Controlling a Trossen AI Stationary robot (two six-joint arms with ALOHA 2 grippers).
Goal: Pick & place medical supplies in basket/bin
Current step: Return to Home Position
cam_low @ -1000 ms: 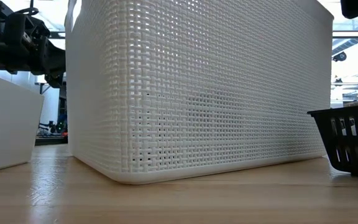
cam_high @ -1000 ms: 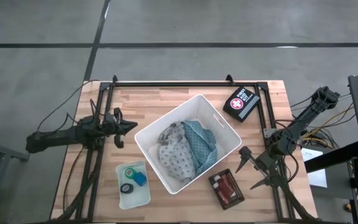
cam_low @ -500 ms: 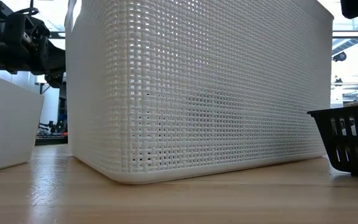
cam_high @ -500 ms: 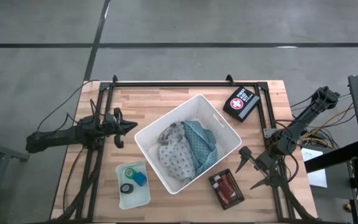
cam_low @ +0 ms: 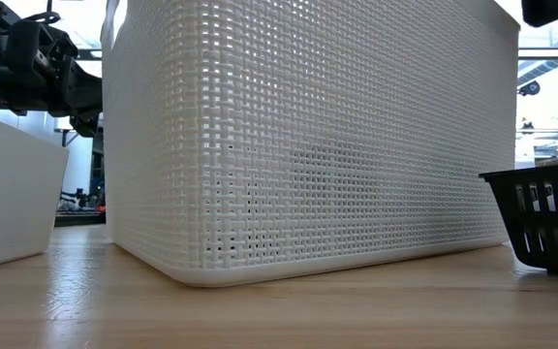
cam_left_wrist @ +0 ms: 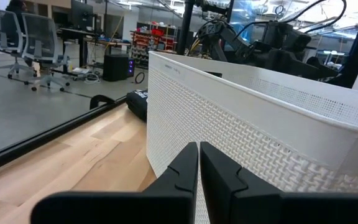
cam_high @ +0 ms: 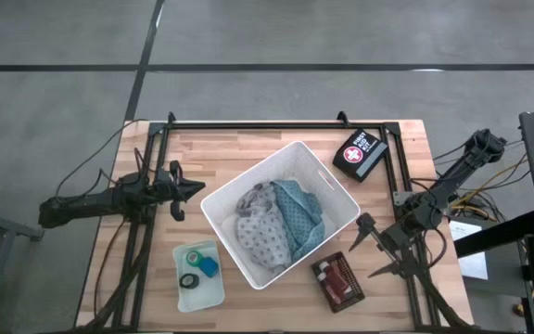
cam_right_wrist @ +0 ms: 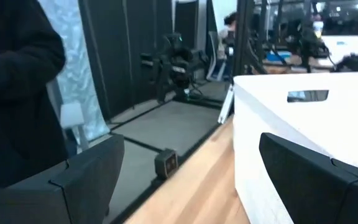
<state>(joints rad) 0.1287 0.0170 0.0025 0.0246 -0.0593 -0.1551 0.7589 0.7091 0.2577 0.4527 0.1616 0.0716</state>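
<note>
Right gripper (cam_high: 372, 249), jaws apart, hung at four o'clock of the bin (cam_high: 248, 174); retreating low, it could clip the black basket (cam_high: 338, 281). Left gripper (cam_high: 196, 188), jaws together, sat at nine.

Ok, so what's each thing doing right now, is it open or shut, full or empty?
White bin: upright, holding a blue gown and a white gown.
Left gripper: shut, holding nothing.
Right gripper: open, holding nothing.
Black basket: upright, items inside.
Small tray: upright, small items inside.
First-aid case: shut, lying flat.
</note>
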